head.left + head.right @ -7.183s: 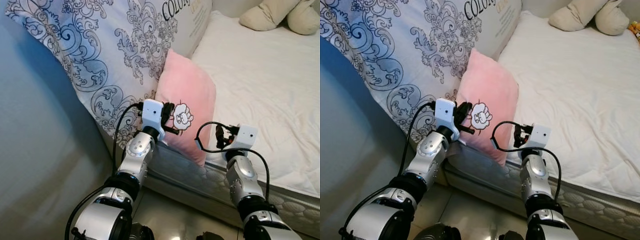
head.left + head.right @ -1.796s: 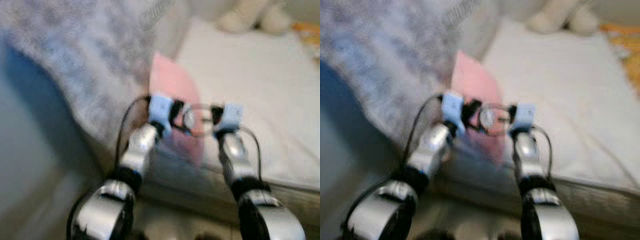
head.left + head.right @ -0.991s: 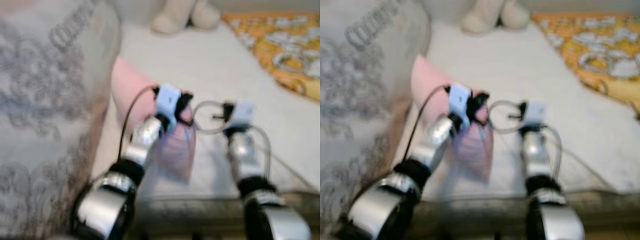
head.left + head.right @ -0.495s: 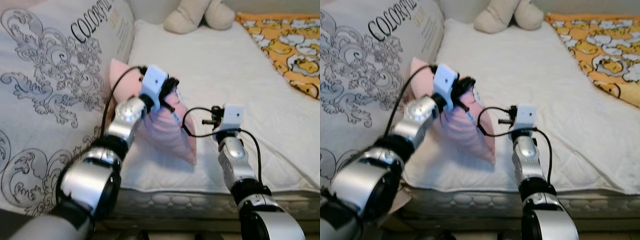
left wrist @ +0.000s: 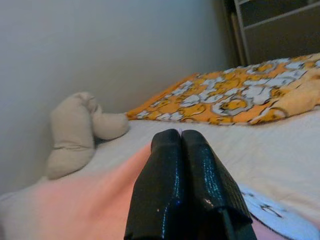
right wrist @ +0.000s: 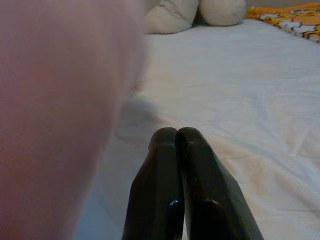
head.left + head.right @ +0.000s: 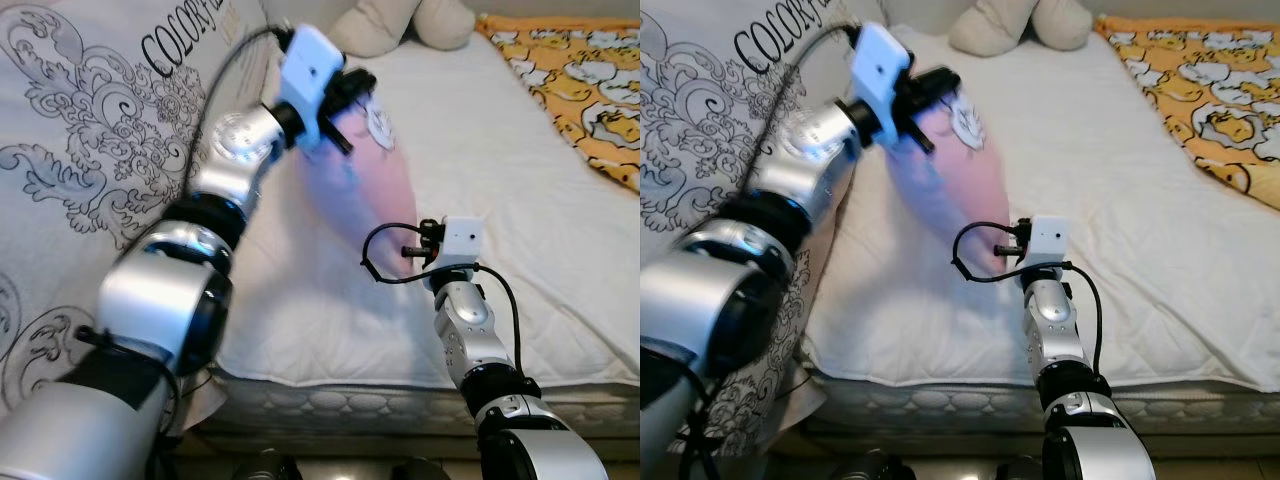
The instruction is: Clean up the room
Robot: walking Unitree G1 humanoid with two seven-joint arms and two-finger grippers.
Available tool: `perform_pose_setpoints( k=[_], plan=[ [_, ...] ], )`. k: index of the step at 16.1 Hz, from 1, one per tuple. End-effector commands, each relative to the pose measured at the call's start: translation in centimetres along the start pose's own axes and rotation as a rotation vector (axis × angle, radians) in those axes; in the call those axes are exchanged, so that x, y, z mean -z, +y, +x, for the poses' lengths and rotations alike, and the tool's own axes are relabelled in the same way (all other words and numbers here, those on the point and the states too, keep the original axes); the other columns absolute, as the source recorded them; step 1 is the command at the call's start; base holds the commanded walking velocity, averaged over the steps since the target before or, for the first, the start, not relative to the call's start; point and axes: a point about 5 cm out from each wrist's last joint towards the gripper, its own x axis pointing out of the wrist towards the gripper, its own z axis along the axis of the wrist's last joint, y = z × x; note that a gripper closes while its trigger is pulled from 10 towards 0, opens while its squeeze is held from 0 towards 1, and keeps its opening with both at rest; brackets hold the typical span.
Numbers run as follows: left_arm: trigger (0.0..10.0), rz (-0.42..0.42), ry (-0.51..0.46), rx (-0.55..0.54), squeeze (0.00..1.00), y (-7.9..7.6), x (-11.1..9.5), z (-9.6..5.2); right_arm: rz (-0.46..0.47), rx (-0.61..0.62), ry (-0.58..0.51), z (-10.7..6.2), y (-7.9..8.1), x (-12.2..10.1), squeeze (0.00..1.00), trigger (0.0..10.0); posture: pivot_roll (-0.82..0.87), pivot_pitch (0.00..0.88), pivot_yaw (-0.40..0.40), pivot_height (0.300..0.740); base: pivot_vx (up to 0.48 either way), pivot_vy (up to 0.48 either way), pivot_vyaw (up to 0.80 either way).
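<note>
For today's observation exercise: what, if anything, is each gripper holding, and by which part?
The left gripper is shut on the pink pillow, pinching its upper end near the sheep patch. The right gripper is shut and holds nothing.

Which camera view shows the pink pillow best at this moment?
The right eye view: the whole pink pillow hangs from the left gripper above the bed. The left eye view matches it. The wrist views catch blurred pink patches.
</note>
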Motion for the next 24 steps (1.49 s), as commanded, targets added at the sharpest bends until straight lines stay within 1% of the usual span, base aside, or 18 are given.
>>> perform_pose_setpoints(
  k=[1, 2, 3, 6, 8, 10, 11, 14, 15, 16, 17, 18, 19, 20, 21, 22, 23, 24],
  plan=[
    [10.0, 0.069, -0.037, -0.017, 0.0, 1.2, -1.8, 0.1, -0.005, -0.01, -0.001, 0.1, 0.3, -0.1, 0.0, 10.0, -0.1, 0.0, 0.061, 0.714, 0.0, 0.0, 0.0],
    [10.0, 0.092, -0.015, -0.042, 0.0, 1.9, -1.6, -0.4, -0.009, -0.009, 0.005, 0.0, 0.2, 0.1, 0.0, 10.0, -0.1, 0.0, 0.061, 0.714, 0.0, 0.0, 0.0],
    [10.0, 0.092, 0.067, -0.137, 0.0, 3.2, 0.0, -1.9, -0.013, -0.006, 0.023, -0.3, -0.1, 0.5, 0.0, 10.0, -0.1, 0.0, 0.056, 0.714, 0.0, 0.0, 0.0],
    [10.0, 0.061, 0.114, -0.262, 0.0, 4.6, 1.6, -4.0, -0.019, -0.007, 0.03, -0.6, -0.4, 0.8, 0.0, 10.0, -0.1, 0.0, 0.05, 0.714, 0.0, 0.0, 0.0],
    [10.0, 0.057, 0.132, -0.366, 0.0, 5.4, 3.1, -6.0, -0.025, -0.008, 0.044, -0.7, -0.7, 1.0, 0.0, 10.0, -0.09, 0.0, 0.041, 0.714, 0.0, 0.0, 0.0],
    [10.0, 0.054, 0.164, -0.457, 0.0, 5.7, 4.5, -7.7, -0.033, -0.02, 0.053, -0.7, -0.7, 1.1, 0.0, 10.0, -0.08, 0.0, 0.033, 0.714, 0.0, 0.0, 0.0],
    [10.0, 0.005, 0.182, -0.514, 0.0, 5.5, 6.0, -8.9, -0.038, -0.031, 0.059, -0.6, -0.6, 1.2, 0.0, 10.0, -0.07, 0.0, 0.023, 0.714, 0.0, 0.0, 0.0],
    [10.0, -0.107, 0.192, -0.641, 0.0, 4.5, 8.4, -10.7, -0.042, -0.046, 0.064, -0.5, -0.3, 1.1, 0.0, 10.0, -0.06, 0.0, 0.018, 0.714, 0.0, 0.0, 0.0],
    [10.0, -0.165, 0.201, -0.742, 0.0, 3.7, 9.9, -12.0, -0.042, -0.048, 0.063, -0.4, -0.2, 1.1, 0.0, 10.0, -0.07, 0.0, 0.024, 0.714, 0.0, 0.0, 0.0],
    [10.0, -0.18, 0.21, -0.779, 0.0, 3.3, 10.6, -12.5, -0.042, -0.048, 0.063, -0.4, -0.2, 1.0, 0.0, 10.0, -0.07, 0.0, 0.024, 0.714, 0.0, 0.0, 0.0],
    [10.0, -0.261, 0.247, -0.881, 0.0, 1.8, 12.6, -14.1, -0.04, -0.042, 0.062, -0.4, -0.4, 1.0, 0.0, 10.0, -0.07, 0.0, 0.028, 0.714, 0.0, 0.0, 0.0],
    [10.0, -0.277, 0.259, -0.89, 0.0, 1.0, 13.2, -14.3, -0.04, -0.041, 0.063, -0.4, -0.5, 1.0, 0.0, 10.0, -0.07, 0.0, 0.028, 0.714, 0.0, 0.0, 0.0],
    [10.0, -0.308, 0.269, -0.847, 0.0, -1.0, 14.1, -14.1, -0.041, -0.039, 0.066, -0.5, -0.6, 1.1, 0.0, 10.0, -0.07, 0.0, 0.03, 0.714, 0.0, 0.0, 0.0],
    [10.0, -0.329, 0.27, -0.824, 0.0, -2.1, 14.4, -13.8, -0.04, -0.037, 0.067, -0.5, -0.6, 1.2, 0.0, 10.0, -0.06, 0.0, 0.028, 0.714, 0.0, 0.0, 0.0],
    [10.0, -0.393, 0.274, -0.781, 0.0, -4.8, 15.1, -12.9, -0.01, -0.02, 0.081, -0.5, -0.8, 1.4, 0.0, 10.0, -0.06, 0.0, 0.027, 0.714, 0.0, 0.0, 0.0],
    [10.0, -0.417, 0.279, -0.76, 0.0, -6.2, 15.3, -12.4, 0.021, -0.006, 0.09, -0.5, -1.0, 1.4, 0.0, 10.0, -0.06, 0.0, 0.029, 0.714, 0.0, 0.0, 0.0],
    [10.0, -0.476, 0.287, -0.741, 0.0, -8.5, 15.5, -11.7, 0.061, 0.02, 0.101, -0.3, -1.3, 1.4, 0.0, 10.0, -0.06, 0.0, 0.032, 0.714, 0.0, 0.0, 0.0],
    [10.0, -0.487, 0.295, -0.725, 0.0, -9.5, 15.5, -11.4, 0.056, 0.023, 0.099, -0.3, -1.5, 1.3, 0.0, 10.0, -0.06, 0.0, 0.032, 0.714, 0.0, 0.0, 0.0]
  ],
)
